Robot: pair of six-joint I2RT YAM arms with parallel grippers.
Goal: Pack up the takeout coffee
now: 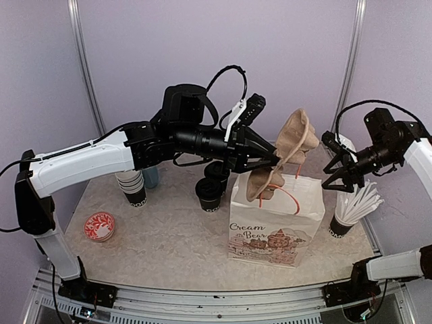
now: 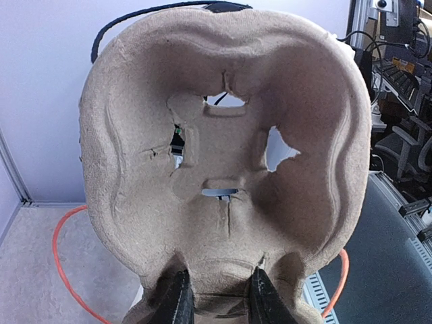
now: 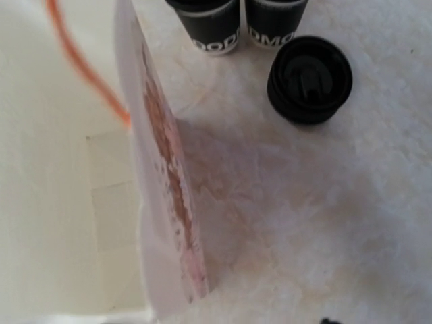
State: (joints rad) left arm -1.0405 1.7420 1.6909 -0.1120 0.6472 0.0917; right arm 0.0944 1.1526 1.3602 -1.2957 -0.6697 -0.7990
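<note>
Two black lidded paper cups [image 1: 209, 194] stand upright on the marbled tabletop [image 1: 169, 236]; left hand [image 2: 219, 298] grips a brown pulp carrier [image 2: 229, 135], right hand [image 1: 327, 163] open, empty.

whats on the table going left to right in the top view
red dish → cup stack → blue mug → two lidded cups → paper bag → cup of white sticks
</note>
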